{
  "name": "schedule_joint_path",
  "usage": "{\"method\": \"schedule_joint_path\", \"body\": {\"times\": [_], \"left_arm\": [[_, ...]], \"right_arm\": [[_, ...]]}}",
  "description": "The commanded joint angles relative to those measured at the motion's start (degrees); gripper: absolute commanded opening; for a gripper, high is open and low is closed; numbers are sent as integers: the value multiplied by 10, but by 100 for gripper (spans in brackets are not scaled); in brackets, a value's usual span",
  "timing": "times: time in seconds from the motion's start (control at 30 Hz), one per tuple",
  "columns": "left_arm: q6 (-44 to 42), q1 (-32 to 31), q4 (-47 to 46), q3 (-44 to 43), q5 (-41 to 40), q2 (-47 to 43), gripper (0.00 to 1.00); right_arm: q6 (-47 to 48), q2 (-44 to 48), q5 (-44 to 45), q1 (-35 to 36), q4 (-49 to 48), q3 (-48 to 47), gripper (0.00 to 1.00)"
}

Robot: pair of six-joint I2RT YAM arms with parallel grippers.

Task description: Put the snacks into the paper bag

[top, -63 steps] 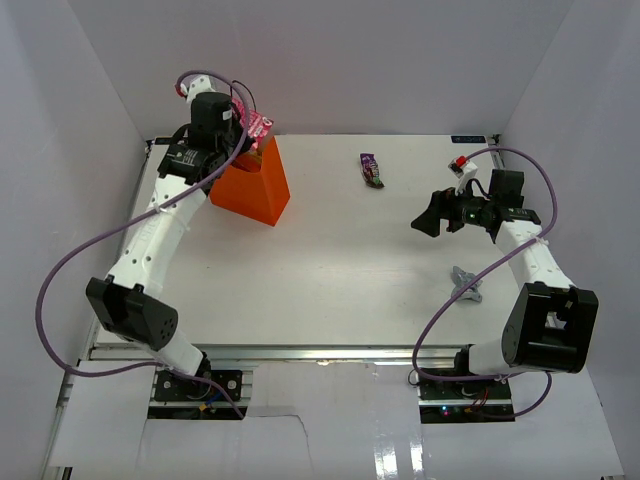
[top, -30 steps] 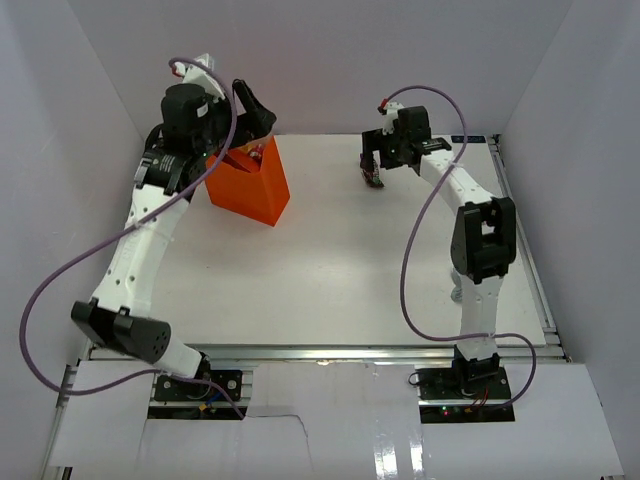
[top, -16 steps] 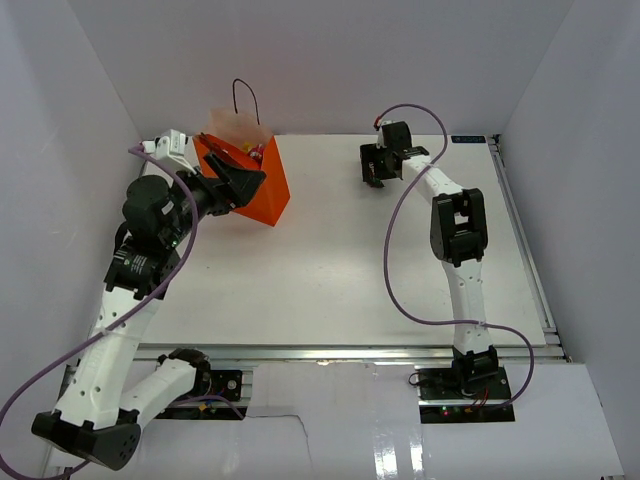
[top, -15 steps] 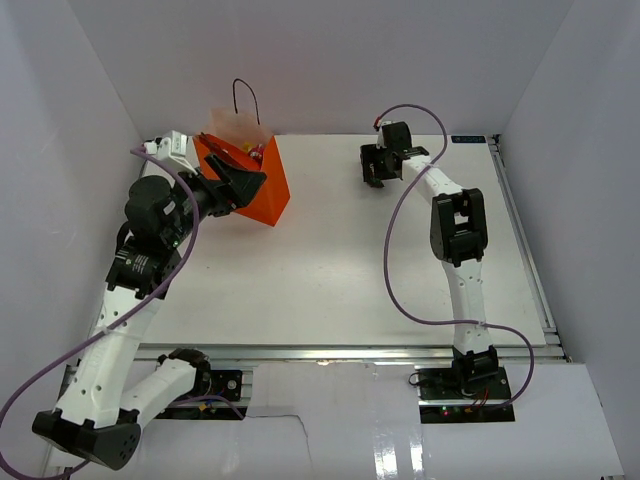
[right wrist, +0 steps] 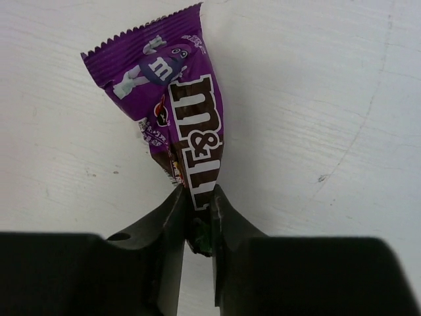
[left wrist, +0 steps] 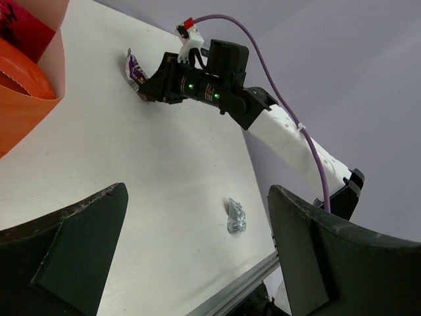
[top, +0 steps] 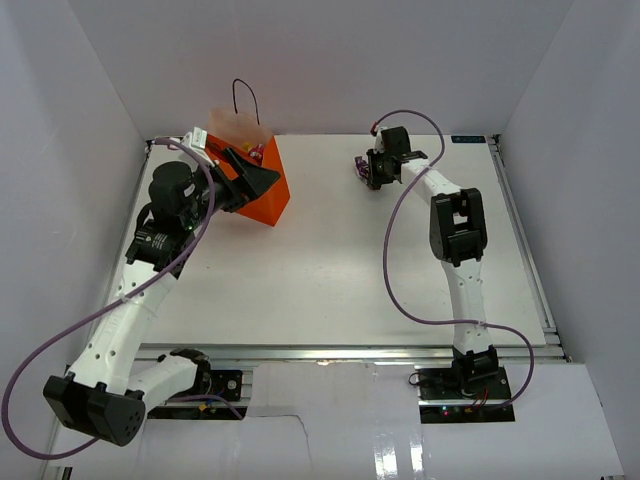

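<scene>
Watching from above, I am seeing the paper bag (top: 270, 196) holding some sweets (top: 247, 150) already, my left tool (top: 256, 179) beside it. Its wrist view is showing it gaping, empty (a silver-grey sweet (left wrist: 235, 217) is waiting on the table (left wrist: 164, 171)). The right tool (right wrist: 197, 220) is pinching the purple packet (right wrist: 184, 118), well apart from the bag.
</scene>
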State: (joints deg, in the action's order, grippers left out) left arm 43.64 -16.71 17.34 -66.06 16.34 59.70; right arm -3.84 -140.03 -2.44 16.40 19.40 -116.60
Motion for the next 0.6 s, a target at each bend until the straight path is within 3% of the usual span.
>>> {"method": "schedule_joint_path", "body": {"times": [0.0, 0.17, 0.47, 0.57], "left_arm": [[17, -10, -26, -11, 25, 8, 98], [28, -38, -30, -2, 4, 29, 98], [68, -140, -47, -15, -86, 122, 98], [101, -158, -58, -24, -114, 156, 98]], "right_arm": [[7, 35, -20, -3, 2, 29, 20], [39, 108, -104, -17, 5, 89, 9], [168, 372, -392, -27, -28, 320, 9], [171, 435, -424, -16, -16, 365, 9]]}}
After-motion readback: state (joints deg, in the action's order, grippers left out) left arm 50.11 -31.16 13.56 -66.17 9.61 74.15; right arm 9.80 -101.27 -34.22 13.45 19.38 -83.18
